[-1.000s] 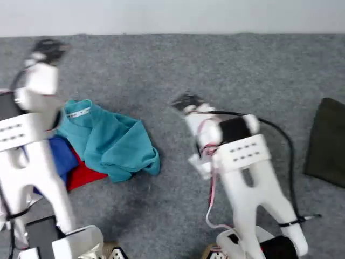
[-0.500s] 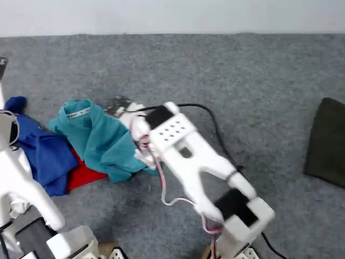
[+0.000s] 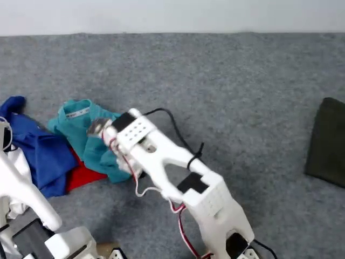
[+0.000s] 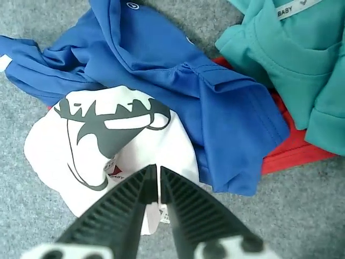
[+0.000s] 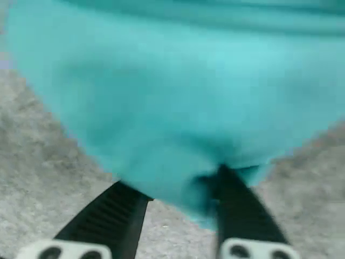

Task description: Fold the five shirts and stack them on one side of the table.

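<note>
Surface (image 3: 242,81): grey, carpet-like.

Heap of loose shirts near left edge, unfolded. Teal shirt (image 3: 75,123) crumpled on top, collar toward far edge. Red shirt (image 3: 83,175) under it, just a strip showing on the near side. Blue shirt (image 3: 40,154) lies beside the teal one, closer to left edge, overlapping the red. White shirt (image 4: 108,140) with dark graphic sits partly on top of the blue one, on the near side of the heap.

Green shirt (image 3: 328,143), dark, lies flat at right edge, well apart from the heap.

Right arm stretched across to the heap. Right end effector (image 5: 171,181) apart, jaws straddling the near hem of the teal shirt; one finger pressed into the cloth, grey surface under the other.

Left end effector (image 4: 155,170) over the white shirt, jaws nearly together, only a thin slit between. Cannot tell if any cloth is pinched.
</note>
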